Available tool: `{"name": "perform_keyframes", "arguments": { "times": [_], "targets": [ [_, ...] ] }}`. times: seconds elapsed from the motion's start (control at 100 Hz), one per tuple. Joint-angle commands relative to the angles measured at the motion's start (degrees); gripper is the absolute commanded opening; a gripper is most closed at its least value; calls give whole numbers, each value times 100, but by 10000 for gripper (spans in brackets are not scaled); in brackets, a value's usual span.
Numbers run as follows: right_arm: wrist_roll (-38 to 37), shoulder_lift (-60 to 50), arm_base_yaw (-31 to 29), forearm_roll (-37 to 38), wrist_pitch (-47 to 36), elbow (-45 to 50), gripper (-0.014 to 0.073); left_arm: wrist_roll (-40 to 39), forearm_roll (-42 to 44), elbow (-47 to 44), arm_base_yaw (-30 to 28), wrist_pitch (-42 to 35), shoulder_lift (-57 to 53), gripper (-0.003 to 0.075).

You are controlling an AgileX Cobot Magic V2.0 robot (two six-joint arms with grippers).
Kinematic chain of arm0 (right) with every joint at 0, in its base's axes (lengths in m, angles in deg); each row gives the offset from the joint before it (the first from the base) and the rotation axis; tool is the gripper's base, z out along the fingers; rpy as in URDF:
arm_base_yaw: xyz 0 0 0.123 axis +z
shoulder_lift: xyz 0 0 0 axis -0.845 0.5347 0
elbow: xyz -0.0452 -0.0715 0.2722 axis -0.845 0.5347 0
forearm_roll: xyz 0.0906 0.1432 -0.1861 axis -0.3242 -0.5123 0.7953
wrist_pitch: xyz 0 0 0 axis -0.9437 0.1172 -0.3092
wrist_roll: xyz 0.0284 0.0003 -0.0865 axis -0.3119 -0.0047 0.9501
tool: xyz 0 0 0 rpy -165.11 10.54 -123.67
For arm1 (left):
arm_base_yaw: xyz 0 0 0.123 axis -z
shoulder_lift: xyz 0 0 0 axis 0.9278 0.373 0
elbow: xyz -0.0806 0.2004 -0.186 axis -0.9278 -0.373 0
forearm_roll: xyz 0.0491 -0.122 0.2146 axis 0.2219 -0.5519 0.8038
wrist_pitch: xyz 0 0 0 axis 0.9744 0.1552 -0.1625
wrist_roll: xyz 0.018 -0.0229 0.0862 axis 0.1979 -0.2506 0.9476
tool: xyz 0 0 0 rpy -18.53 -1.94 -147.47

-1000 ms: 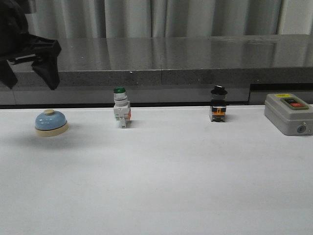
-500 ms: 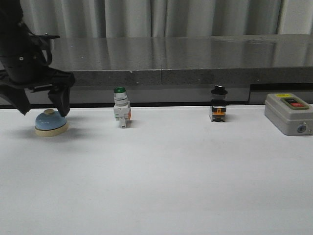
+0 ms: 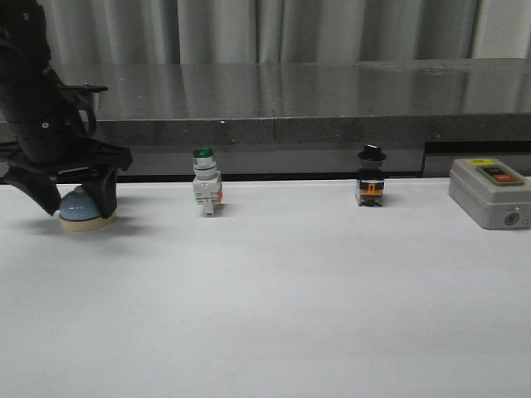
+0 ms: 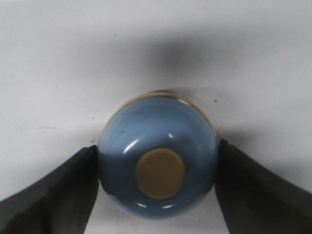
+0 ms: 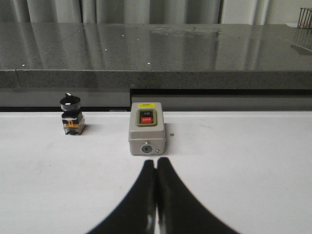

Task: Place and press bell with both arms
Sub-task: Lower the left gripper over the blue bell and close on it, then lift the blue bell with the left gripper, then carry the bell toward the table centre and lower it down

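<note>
The light-blue bell, with its cream base ring, stands on the white table at the far left. My left gripper is down over it, one dark finger on each side. In the left wrist view the bell fills the middle with its cream button facing the camera. Both fingers touch the sides of the dome. My right gripper is shut and empty, well above the table just in front of the grey box. It is out of the front view.
A green-capped white switch stands right of the bell. A black-knobbed switch stands further right. The grey box with red and black buttons sits at the far right. A dark stone ledge runs along the back.
My left arm has come down from above and left of the bell. Its fingers now straddle the bell and have narrowed onto the dome. The bell has not moved.
</note>
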Motion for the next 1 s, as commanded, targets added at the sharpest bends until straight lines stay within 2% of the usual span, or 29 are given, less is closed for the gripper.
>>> {"name": "perform_keyframes", "arguments": {
  "times": [0.0, 0.08, 0.17, 0.53, 0.68, 0.99],
  "targets": [
    [29, -76, -19, 52, -438, -78, -69, 6, -54, 172, 27, -190, -327, 356],
    [29, -76, -19, 52, -438, -78, -69, 6, -54, 174, 27, -197, -327, 290],
    [29, -76, -19, 52, -438, -78, -69, 6, -54, 196, 27, -171, -378, 262],
    [29, -76, -19, 52, -438, -78, -69, 159, -84, 255, 96, 106, -1499, 261],
    [29, -76, -19, 52, -438, -78, -69, 639, -100, 255, 458, 232, -1927, 261],
    [29, -76, -19, 52, -438, -78, -69, 870, -597, 265, 1546, 470, -1999, 261]
  ]
}}
